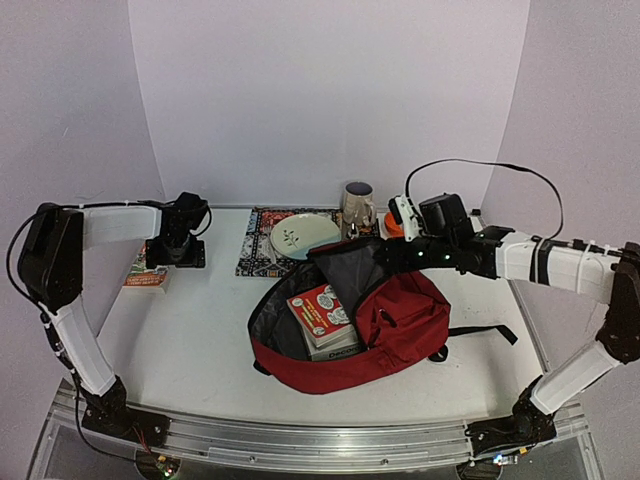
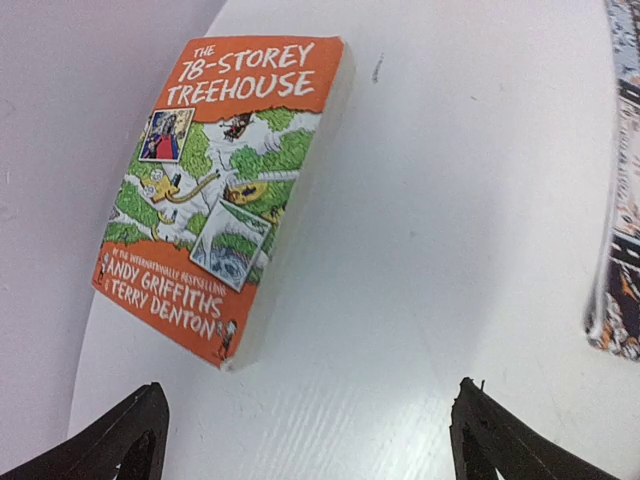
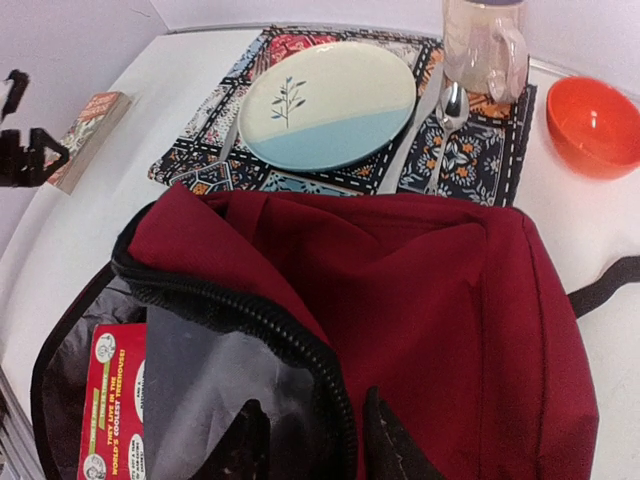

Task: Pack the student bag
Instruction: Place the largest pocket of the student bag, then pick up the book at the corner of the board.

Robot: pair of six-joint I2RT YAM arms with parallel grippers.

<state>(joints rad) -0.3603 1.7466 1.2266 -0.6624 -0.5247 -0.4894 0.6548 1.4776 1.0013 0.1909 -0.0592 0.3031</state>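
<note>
The soft dark-red fabric student bag (image 1: 405,320) slumps mid-table toward the near edge, its grey lining gaping behind a ribbed black zip (image 3: 250,310). The right gripper (image 3: 315,450) has its fingers partly apart astride that zip rim; whether they pinch it I cannot tell. The left gripper (image 2: 315,450) gapes wide and empty above the smooth white table (image 2: 430,250).

White table (image 1: 200,335) with student bag (image 1: 405,320), placemat (image 1: 256,252), book (image 2: 225,190), bowl (image 3: 592,126)
</note>
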